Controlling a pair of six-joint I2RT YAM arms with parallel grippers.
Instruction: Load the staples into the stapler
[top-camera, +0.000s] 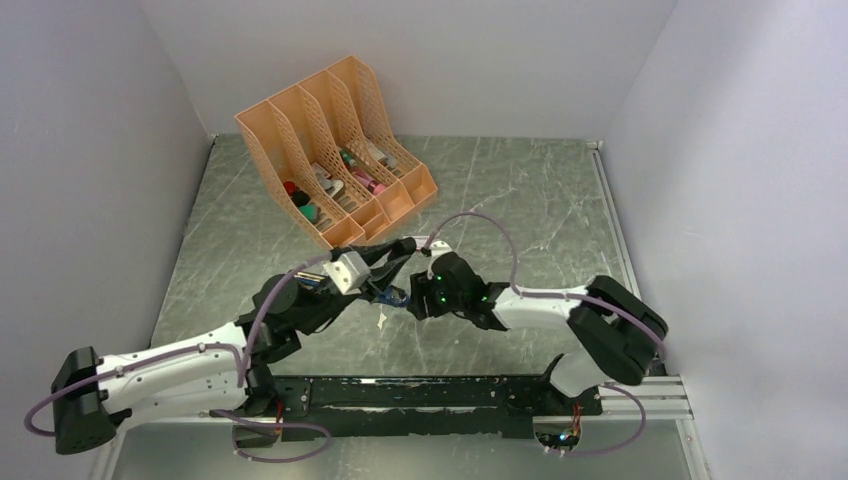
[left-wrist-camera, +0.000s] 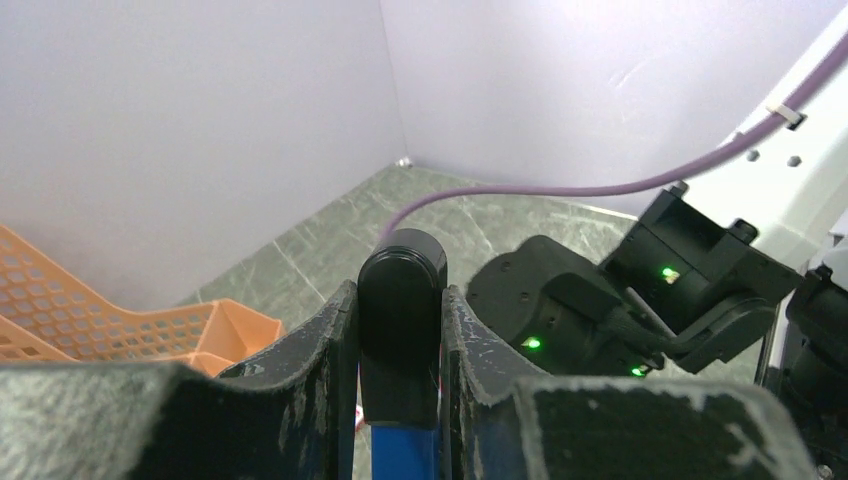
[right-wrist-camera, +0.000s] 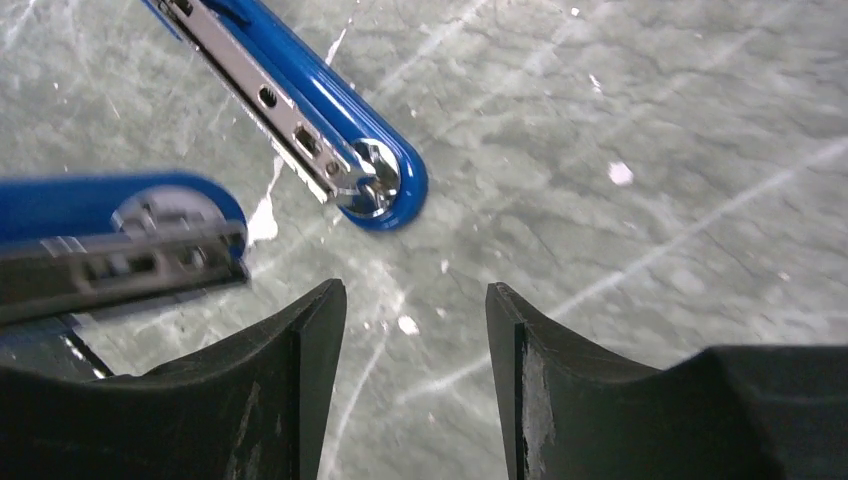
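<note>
While left end effector (left-wrist-camera: 400, 345) grips, blue stapler (right-wrist-camera: 335, 140) gapes.

Two arms: left arm (top-camera: 170, 365), right arm (top-camera: 535, 305). Two grippers: left gripper (left-wrist-camera: 398, 295), right gripper (right-wrist-camera: 415, 295). Two blue staplers (right-wrist-camera: 315, 100), one in the left gripper, one on the table. One orange rack (top-camera: 352, 80) at 11 o'clock, four slots. Two purple cables (top-camera: 500, 235).
</note>
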